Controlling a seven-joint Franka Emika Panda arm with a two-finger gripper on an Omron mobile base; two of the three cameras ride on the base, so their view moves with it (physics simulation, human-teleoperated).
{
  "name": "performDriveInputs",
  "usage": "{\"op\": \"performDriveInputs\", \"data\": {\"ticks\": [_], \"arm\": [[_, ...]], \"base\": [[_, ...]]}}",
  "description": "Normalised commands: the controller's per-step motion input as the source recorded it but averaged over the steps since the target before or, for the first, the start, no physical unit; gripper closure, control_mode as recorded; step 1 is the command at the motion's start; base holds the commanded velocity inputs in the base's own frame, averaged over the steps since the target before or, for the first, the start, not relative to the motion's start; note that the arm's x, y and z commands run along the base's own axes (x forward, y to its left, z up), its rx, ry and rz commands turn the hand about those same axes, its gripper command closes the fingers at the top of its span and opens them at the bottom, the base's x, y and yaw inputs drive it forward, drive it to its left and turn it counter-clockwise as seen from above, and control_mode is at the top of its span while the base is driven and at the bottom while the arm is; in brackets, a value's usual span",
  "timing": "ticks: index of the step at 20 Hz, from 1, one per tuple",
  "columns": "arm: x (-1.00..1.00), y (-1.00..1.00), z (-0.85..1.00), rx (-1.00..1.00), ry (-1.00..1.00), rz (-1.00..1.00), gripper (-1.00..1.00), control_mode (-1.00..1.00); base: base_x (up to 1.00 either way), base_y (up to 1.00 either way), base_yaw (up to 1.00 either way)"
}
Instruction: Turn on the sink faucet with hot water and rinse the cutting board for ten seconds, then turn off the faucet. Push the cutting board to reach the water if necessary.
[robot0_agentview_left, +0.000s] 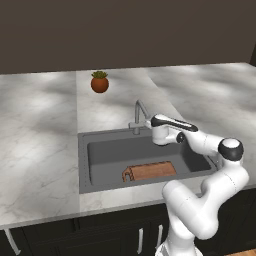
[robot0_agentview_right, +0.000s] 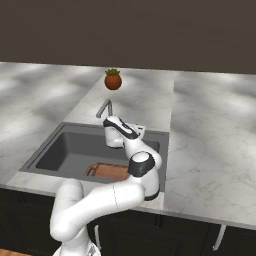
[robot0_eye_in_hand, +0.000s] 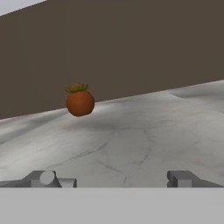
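Down in the sink (robot0_agentview_left: 95, 172), the cutting board (robot0_agentview_left: 150, 171) lies flat near the front wall, in front of the sink faucet (robot0_agentview_left: 138, 115), with no water running. It looks stiff, light and probably slick once wet, so pushing on an edge or hooking the loop handle seems easier than pinching it. The hand (robot0_agentview_left: 150, 121) hovers by the faucet with fingers spread wide, holding nothing. The small side lever looks like a nudge job.
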Motion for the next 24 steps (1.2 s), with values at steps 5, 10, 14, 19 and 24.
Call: {"op": "performDriveInputs", "data": {"ticks": [5,10,14,19,24], "arm": [[0.00,-0.67,0.00,0.03,0.00,0.00,-1.00,-1.00],[0.00,-0.65,0.00,0.03,0.00,0.00,-1.00,-1.00],[0.00,-0.59,0.00,0.02,0.00,0.00,-1.00,-1.00],[0.00,-0.55,0.00,0.01,0.00,0.00,-1.00,-1.00],[0.00,-0.65,0.00,0.02,0.00,0.00,-1.00,-1.00]], "base": [[0.00,0.00,0.00],[0.00,0.00,0.00],[0.00,0.00,0.00],[0.00,0.00,0.00],[0.00,0.00,0.00]]}}
